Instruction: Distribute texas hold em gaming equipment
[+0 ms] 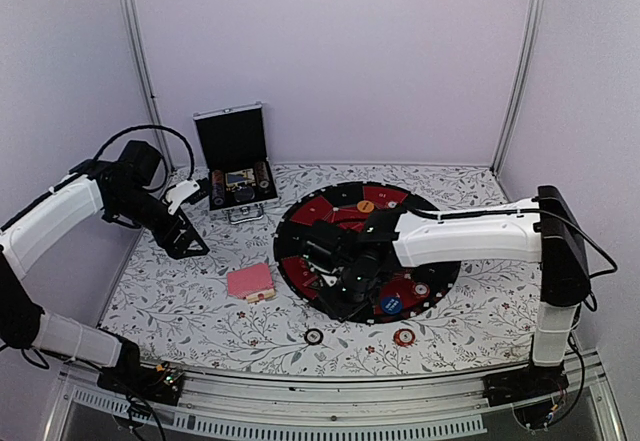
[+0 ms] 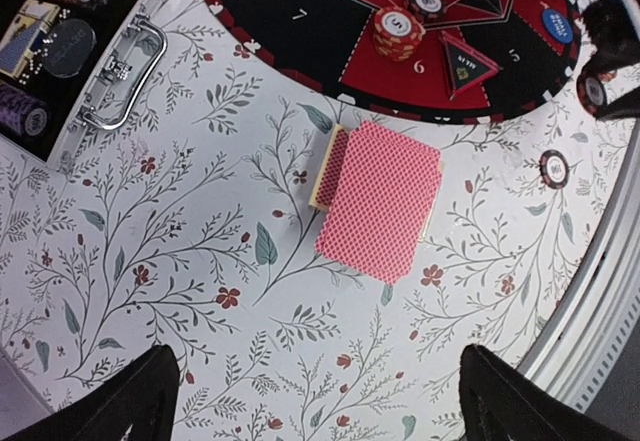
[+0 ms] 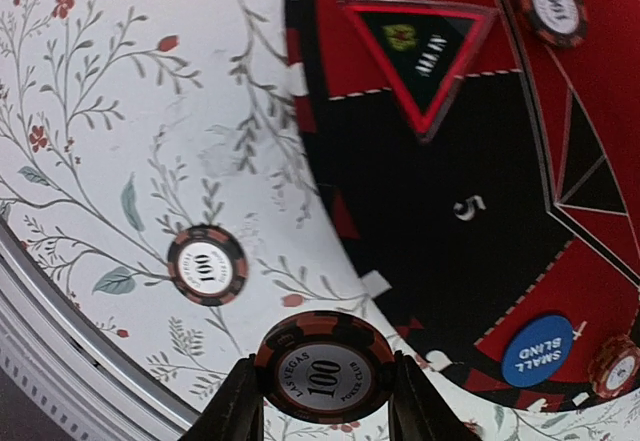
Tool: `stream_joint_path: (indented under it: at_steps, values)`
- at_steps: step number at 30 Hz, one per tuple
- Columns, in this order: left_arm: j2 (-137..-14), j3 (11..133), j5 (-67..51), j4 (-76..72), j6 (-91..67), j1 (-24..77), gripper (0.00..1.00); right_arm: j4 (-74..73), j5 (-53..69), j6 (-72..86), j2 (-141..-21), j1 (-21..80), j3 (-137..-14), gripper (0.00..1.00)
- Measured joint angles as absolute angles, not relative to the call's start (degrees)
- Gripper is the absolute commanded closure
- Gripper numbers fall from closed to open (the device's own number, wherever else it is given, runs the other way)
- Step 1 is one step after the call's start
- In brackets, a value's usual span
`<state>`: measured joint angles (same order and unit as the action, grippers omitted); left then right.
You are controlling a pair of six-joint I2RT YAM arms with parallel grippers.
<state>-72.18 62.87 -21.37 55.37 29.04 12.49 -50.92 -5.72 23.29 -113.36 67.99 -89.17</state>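
Clamps right end effector (image 3: 323,391) on dark chip (image 3: 323,363) with orange-red edge stripes, marked 100, over mat's (image 1: 310,211) 7 o'clock rim. Shows pink-red-backed deck (image 1: 250,282) flat on worktop (image 1: 180,301) at mat's 9 o'clock. Holds left end effector (image 1: 185,233) wide apart, empty, at 10 o'clock.

White shells over black joints form the left arm (image 1: 60,211) at nine o'clock and the right arm (image 1: 470,236) at three. Black cables (image 1: 150,133) loop along them. The left gripper (image 2: 320,353) and right gripper (image 3: 322,361) are black.
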Motion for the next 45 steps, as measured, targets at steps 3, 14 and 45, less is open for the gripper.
stream_joint_path:
  at_steps: [3, 14, 45]
  values:
    - [-72.49, 62.59, -20.91, 54.59, 29.12, 13.41, 0.0, -50.22, -5.72, 24.29, -108.75, 63.94, -83.59, 0.72]
    - [-73.25, 59.99, -20.51, 52.8, 29.19, 15.9, 0.0, -46.35, -7.2, 24.6, -105.36, 52.12, -71.33, 0.74]
    - [-74.39, 59.09, -20.51, 51.11, 30.22, 17.23, 0.0, -41.19, -8.16, 22.17, -104.75, 45.6, -67.77, 0.62]
